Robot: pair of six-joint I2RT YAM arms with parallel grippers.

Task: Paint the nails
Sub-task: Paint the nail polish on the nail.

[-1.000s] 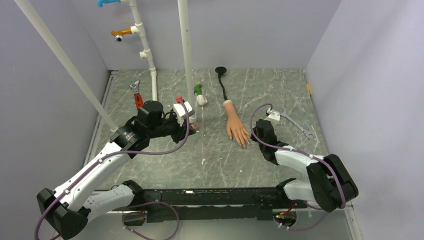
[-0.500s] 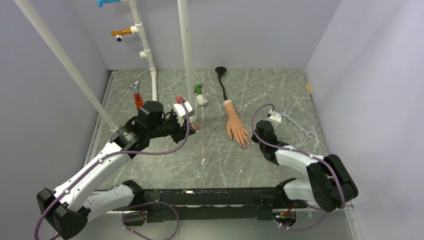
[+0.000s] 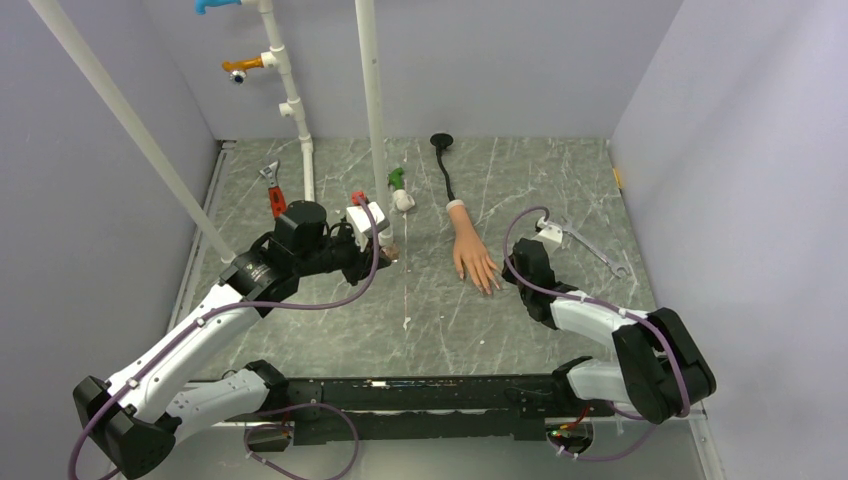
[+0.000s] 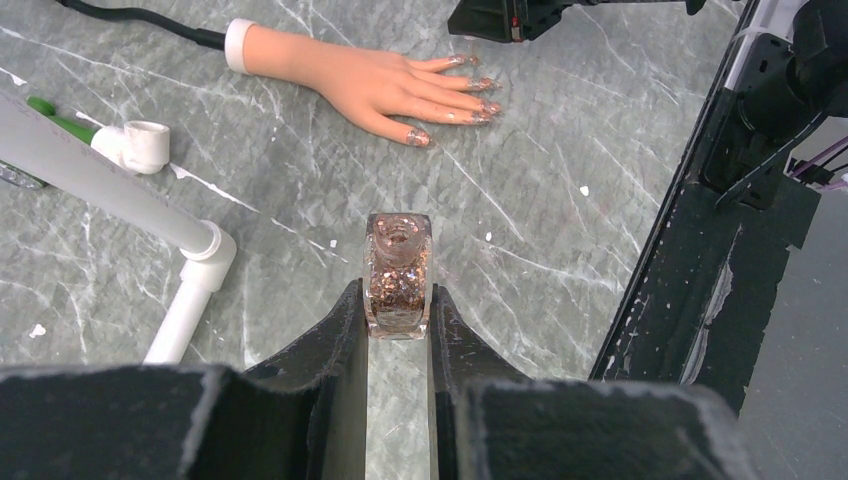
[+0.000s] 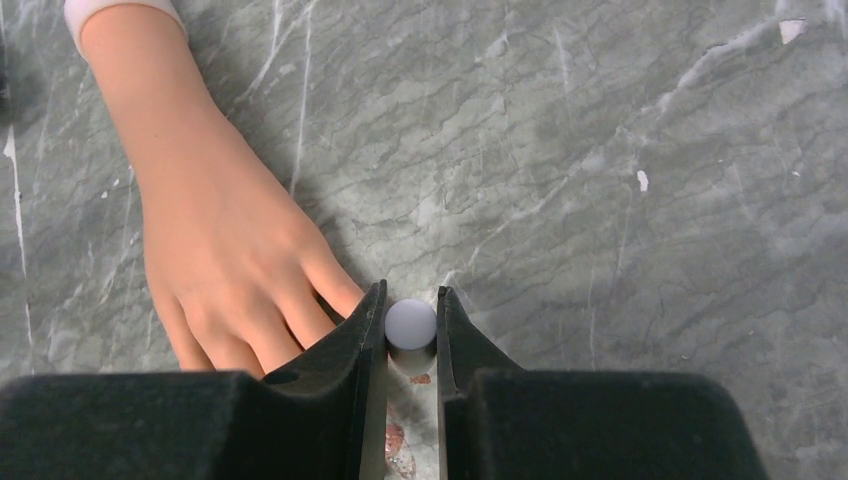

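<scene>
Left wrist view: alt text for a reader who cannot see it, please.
The left hand is shut on an open bottle of glitter polish. Beyond it on the marble table lies the mannequin, palm down, nails glittery; a white pipe runs at left.

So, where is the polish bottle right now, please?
The polish bottle is clamped in the left gripper, left of the mannequin hand in the top view, close to the white pipe.
</scene>
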